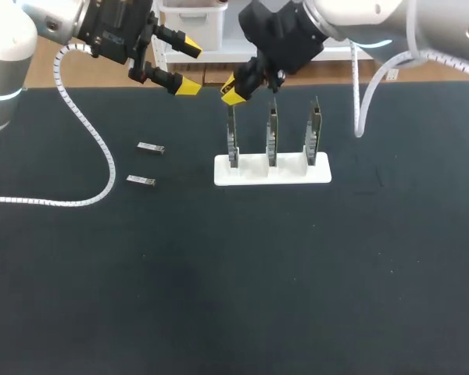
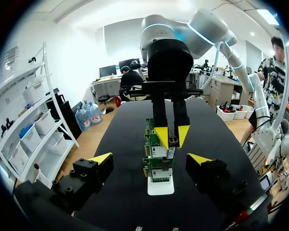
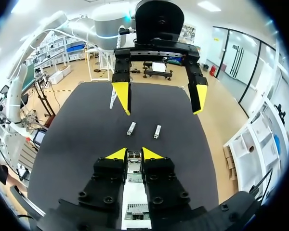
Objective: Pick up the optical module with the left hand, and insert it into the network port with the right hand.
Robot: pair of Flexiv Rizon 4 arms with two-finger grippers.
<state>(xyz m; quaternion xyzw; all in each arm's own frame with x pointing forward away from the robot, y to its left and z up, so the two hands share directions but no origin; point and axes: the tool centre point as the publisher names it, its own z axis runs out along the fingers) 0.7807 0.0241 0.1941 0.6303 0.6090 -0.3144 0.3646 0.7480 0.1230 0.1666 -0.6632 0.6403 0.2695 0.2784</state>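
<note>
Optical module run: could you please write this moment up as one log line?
left gripper: open, empty | right gripper: shut on optical module, above boards on white stand | two modules lying on table

Matte black table, perhaps felt-covered, under even light

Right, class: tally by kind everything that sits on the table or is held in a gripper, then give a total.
Optical modules: 3, two lying on the table at and, one held in the right gripper
Circuit boards: 3
White stand: 1
Total: 7
</note>
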